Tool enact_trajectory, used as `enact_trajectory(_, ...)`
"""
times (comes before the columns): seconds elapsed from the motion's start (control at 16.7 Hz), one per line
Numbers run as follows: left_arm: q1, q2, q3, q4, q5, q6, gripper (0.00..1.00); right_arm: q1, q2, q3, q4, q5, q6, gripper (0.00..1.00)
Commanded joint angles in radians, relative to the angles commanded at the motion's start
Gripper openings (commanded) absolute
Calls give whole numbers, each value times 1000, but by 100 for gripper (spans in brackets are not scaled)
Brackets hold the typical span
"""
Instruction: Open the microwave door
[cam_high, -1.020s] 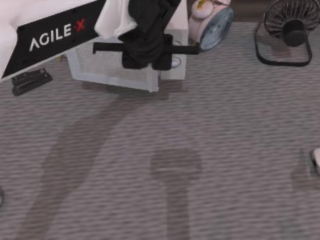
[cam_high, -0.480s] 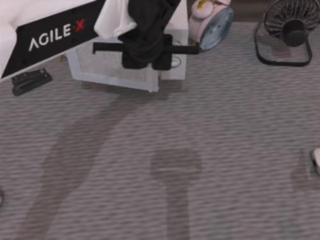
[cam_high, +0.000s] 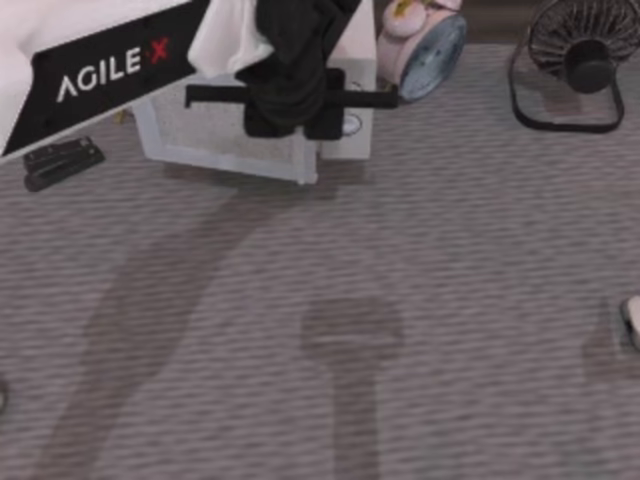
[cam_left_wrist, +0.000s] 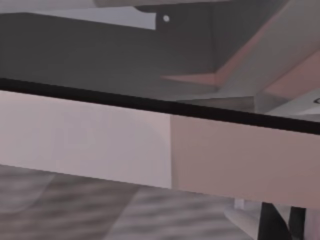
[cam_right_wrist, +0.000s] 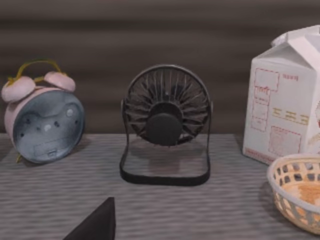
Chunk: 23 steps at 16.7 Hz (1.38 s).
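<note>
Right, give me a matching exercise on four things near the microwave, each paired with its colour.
Things:
1. alarm clock
2. desk fan
3. microwave door
4. basket

Colours:
A. white with a speckled grey window
B. black
C. tan wicker
D. pink with a pale blue face

Pairs: 1-D, 2-B, 3-A, 4-C

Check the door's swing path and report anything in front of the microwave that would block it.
Nothing visible blocks it. The table in front of the door is bare. The stapler lies off to its left, the alarm clock to the microwave's right. The left gripper is at the door.
</note>
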<state>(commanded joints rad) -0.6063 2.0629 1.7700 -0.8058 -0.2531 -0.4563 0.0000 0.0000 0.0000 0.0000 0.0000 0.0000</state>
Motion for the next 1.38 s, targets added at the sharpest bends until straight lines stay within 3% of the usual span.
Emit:
enact_trajectory(0.3,-6,1,-3,3,6,-1,0,0,0,0,0,0,0,100)
enact_trajectory(0.78,13,-92,-136,68,53,104,0,0,0,0,0,0,0,100)
enact_trajectory(1.38,13,-92,-136,68,53,104,0,0,0,0,0,0,0,100)
